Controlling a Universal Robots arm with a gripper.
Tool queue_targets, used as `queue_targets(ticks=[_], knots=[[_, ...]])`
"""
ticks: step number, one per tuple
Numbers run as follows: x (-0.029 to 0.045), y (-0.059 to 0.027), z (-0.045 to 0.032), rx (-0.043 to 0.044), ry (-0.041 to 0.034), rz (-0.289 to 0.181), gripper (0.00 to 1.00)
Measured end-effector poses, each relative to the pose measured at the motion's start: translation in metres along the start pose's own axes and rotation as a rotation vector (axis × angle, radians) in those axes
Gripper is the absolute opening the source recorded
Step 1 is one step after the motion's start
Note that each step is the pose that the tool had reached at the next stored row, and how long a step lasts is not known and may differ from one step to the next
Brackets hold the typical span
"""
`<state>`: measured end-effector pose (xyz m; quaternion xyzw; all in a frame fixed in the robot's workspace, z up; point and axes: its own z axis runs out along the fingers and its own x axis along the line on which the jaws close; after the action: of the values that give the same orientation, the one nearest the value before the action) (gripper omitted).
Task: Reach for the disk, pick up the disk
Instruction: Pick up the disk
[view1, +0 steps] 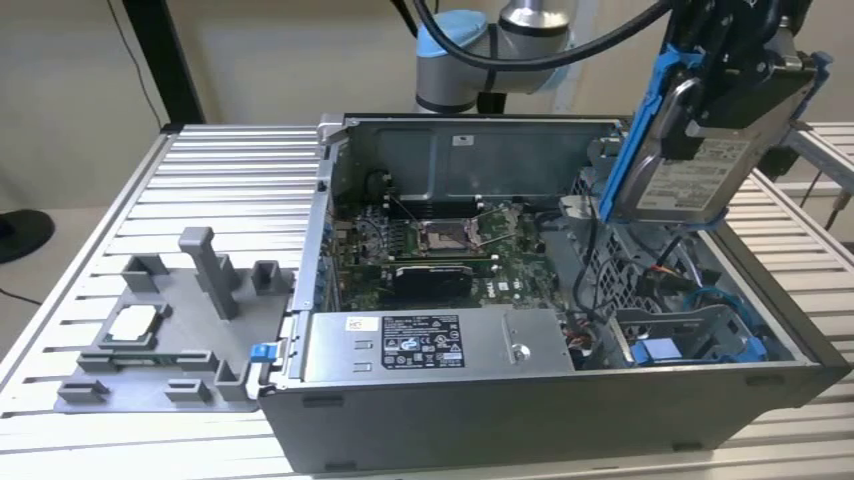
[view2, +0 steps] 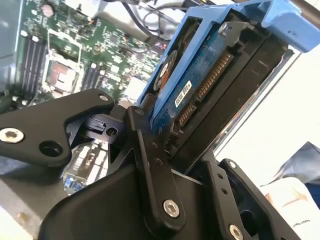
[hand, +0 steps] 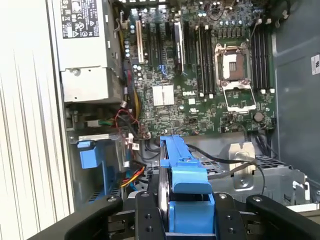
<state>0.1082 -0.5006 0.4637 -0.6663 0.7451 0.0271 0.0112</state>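
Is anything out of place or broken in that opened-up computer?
Nothing looks broken. The one thing out of its place is the flat silver metal hard drive in its blue plastic bracket: the gripper holds it tilted in the air above the open grey computer case, over the blue drive bay.

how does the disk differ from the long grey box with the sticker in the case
The disk hangs in the air above the open case, held in the gripper; the grey box sits fixed inside the case along its front wall. The disk stands nearly upright; the box lies flat. The disk has a blue bracket along its edges; the box has none. The box is longer. Both are grey metal with a printed label.
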Motion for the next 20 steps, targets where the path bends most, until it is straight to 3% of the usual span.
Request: queue_targets(ticks=[16,20], knots=[[0.0660,-0.0087,-0.0031,-0.0012,-0.0001,0.000,0.00],[0.0769,-0.0100,-0.0033,-0.0015,0.0000,0.000,0.00]])
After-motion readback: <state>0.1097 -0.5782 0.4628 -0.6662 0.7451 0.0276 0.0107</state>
